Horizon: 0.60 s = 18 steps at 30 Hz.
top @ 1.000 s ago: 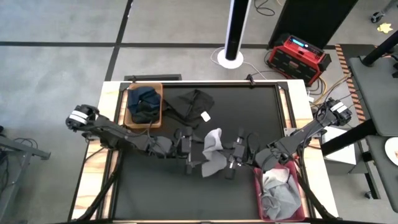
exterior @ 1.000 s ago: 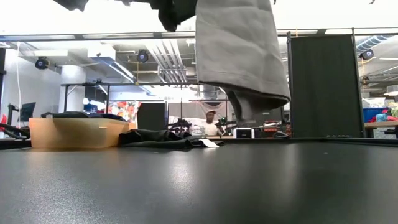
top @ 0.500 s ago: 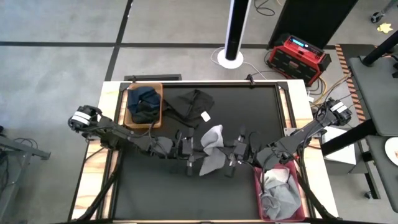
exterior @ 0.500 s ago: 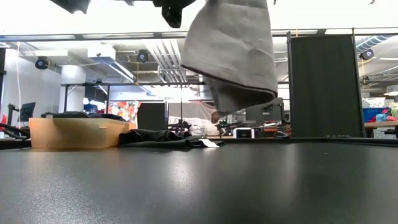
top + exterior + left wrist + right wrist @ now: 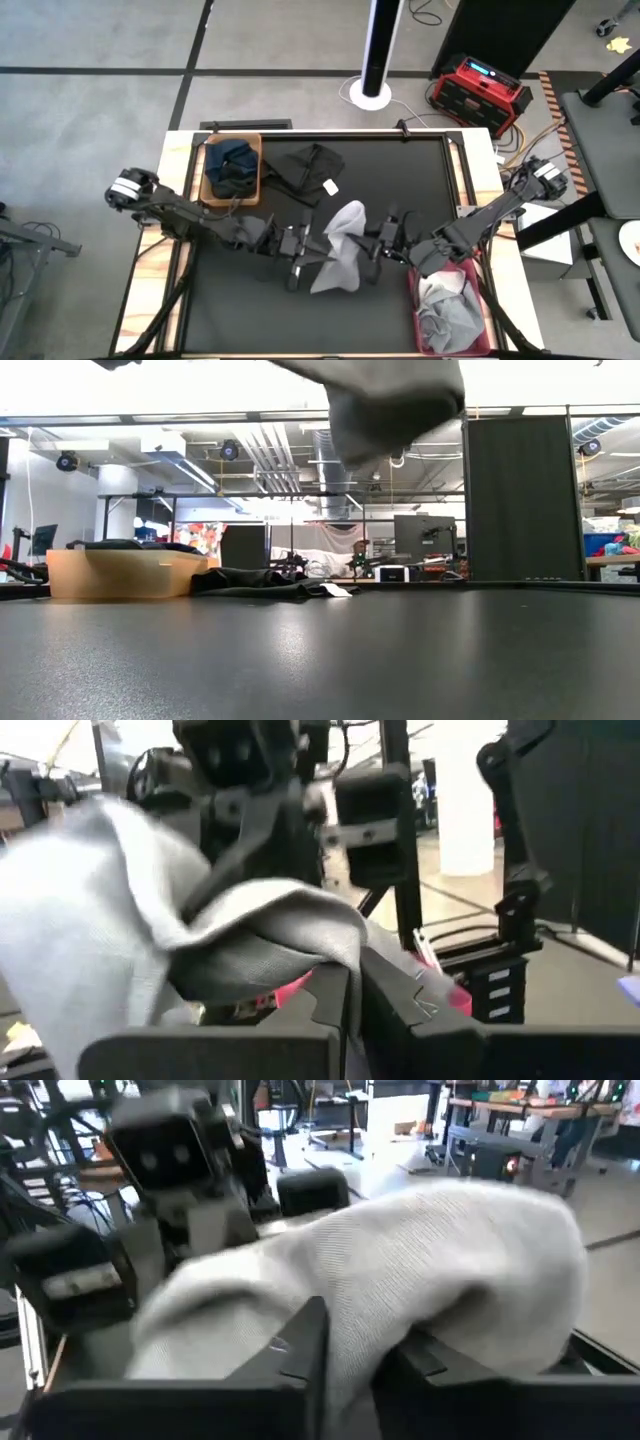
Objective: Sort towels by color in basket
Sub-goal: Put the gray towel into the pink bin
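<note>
A light grey towel (image 5: 342,240) hangs in the air over the middle of the table, between my two grippers. My left gripper (image 5: 315,252) is shut on its left side and my right gripper (image 5: 368,248) is shut on its right side. The low view shows the towel's lower end (image 5: 395,405) well above the tabletop. A black towel (image 5: 310,165) with a white tag lies flat at the far middle. Navy towels (image 5: 232,165) fill a wooden basket (image 5: 206,185). My left gripper (image 5: 352,995) pinches a fold of the grey towel (image 5: 300,935) between its two fingers, coming level from the table's left. The cloth drapes loosely over the fingers, clear of the table. My right gripper (image 5: 355,1360) has a bunched fold of the towel (image 5: 350,1330) between its two fingers, coming level from the table's right. The cloth bulges over the fingers.
A red basket (image 5: 412,300) at the near right holds grey and white cloth (image 5: 450,310). The wooden basket stands at the far left. The dark tabletop (image 5: 320,660) lies bare below the towel in the low view.
My left gripper has moved in toward the grey towel and taken hold of its left side. The towel, which hung long below my right gripper, has been drawn up and spread sideways between both grippers. Its lower end now sits much higher above the table.
</note>
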{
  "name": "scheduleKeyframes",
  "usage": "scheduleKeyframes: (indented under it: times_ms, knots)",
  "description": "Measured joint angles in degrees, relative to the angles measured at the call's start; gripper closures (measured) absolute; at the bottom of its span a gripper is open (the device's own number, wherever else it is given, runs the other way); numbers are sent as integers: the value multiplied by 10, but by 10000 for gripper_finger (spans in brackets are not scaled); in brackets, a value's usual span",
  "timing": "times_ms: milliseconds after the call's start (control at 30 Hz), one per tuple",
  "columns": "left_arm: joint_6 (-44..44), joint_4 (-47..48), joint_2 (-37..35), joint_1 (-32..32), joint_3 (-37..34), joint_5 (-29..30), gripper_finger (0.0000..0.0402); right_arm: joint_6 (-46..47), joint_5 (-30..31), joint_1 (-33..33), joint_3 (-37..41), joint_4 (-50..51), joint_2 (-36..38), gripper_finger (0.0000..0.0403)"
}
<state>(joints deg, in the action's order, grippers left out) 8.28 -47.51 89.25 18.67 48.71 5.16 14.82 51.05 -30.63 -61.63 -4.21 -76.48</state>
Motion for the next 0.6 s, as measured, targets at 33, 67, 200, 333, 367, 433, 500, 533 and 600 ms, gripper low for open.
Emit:
scheduleKeyframes:
  times_ms: [33,67,200,333,367,433,500,533,600]
  knots:
    - [1,0,-4,2,0,-1,401,7,0,0,0,13,4,332]
    - [1,0,-10,2,0,-1,401,12,-1,0,0,24,7,318]
    - [3,1,-28,2,0,-1,401,33,-27,-1,0,65,23,262]
    - [10,1,-39,3,-1,7,401,37,-64,-2,0,78,32,209]
    - [14,0,-40,3,-1,15,401,37,-74,-2,0,81,34,197]
    - [21,0,-42,4,-1,26,401,43,-87,-4,0,87,38,175]
    - [28,0,-47,4,-1,29,401,52,-98,-6,0,95,41,154]
    - [29,-4,-49,4,-1,29,401,57,-105,-8,0,103,41,143]
    - [30,-11,-53,4,-1,31,401,74,-123,-9,0,125,41,124]
